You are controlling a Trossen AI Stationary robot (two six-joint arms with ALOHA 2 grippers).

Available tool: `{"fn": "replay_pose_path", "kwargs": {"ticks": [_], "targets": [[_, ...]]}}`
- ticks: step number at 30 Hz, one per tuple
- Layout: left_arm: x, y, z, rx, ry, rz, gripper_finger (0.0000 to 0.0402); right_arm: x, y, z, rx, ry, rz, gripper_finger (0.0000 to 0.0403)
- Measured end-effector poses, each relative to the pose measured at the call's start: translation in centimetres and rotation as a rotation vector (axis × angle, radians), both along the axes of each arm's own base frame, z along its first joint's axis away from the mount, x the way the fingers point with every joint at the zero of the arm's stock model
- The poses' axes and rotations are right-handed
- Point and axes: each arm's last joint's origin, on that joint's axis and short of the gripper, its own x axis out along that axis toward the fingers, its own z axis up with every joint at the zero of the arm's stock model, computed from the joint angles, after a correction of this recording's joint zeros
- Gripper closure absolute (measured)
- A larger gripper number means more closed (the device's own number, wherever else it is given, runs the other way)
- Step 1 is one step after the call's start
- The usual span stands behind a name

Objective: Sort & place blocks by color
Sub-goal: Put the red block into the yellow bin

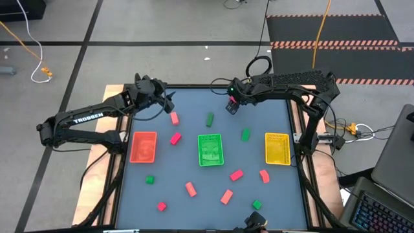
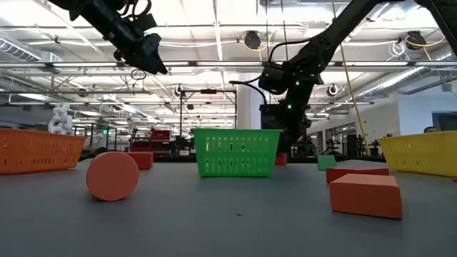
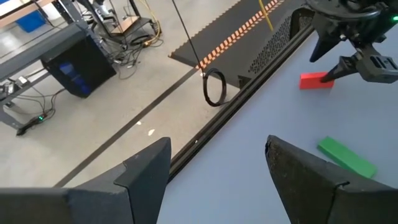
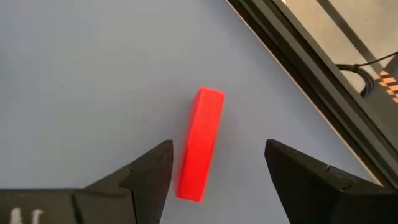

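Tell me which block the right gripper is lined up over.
The red bar at the table's far edge, lying flat between the open fingers of the right gripper. Every other block lies farther from that edge.

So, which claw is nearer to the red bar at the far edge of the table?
The right claw: it hangs open directly above the red bar. The left claw, also open, is farther away toward the table's left side.

Green, salmon and red blocks (image 1: 175, 138) lie scattered flat across table.
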Motion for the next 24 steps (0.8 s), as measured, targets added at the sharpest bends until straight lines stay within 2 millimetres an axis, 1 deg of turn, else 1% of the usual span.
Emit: {"fn": "replay_pose_path", "kwargs": {"ticks": [2, 5, 9, 12, 15, 17, 18, 21, 24], "targets": [[0.0, 0.0, -0.1, -0.006, 0.003, 0.002, 0.0137, 0.0, 0.0, -0.2, -0.006, -0.008, 0.003, 0.0170], [-0.1, -0.1, -0.2, -0.017, 0.021, 0.003, 0.0137, -0.3, 0.2, -0.8, -0.006, -0.010, 0.003, 0.0199], [-0.2, -0.1, -0.4, -0.024, 0.034, 0.004, 0.0137, -0.9, 0.7, -1.9, 0.022, -0.010, 0.019, 0.0245], [-0.2, -0.1, -0.4, -0.025, 0.032, 0.005, 0.0137, -1.1, 0.8, -2.2, 0.014, 0.013, 0.043, 0.0279], [-0.2, -0.1, -0.4, -0.025, 0.032, 0.005, 0.0137, -1.2, 1.0, -2.1, 0.008, 0.027, 0.070, 0.0322], [-0.2, -0.1, -0.4, -0.025, 0.032, 0.004, 0.0137, -1.2, 1.2, -1.6, -0.009, 0.021, 0.092, 0.0352], [-0.2, -0.1, -0.3, -0.023, 0.033, 0.003, 0.0137, -1.1, 1.3, -1.2, -0.020, 0.016, 0.107, 0.0356], [-0.2, -0.1, -0.3, -0.023, 0.033, 0.003, 0.0137, -1.1, 1.9, 0.4, -0.052, -0.008, 0.136, 0.0356], [-0.2, -0.1, -0.4, -0.021, 0.037, 0.001, 0.0137, -1.4, 2.8, 2.8, -0.109, -0.034, 0.138, 0.0356]]}}
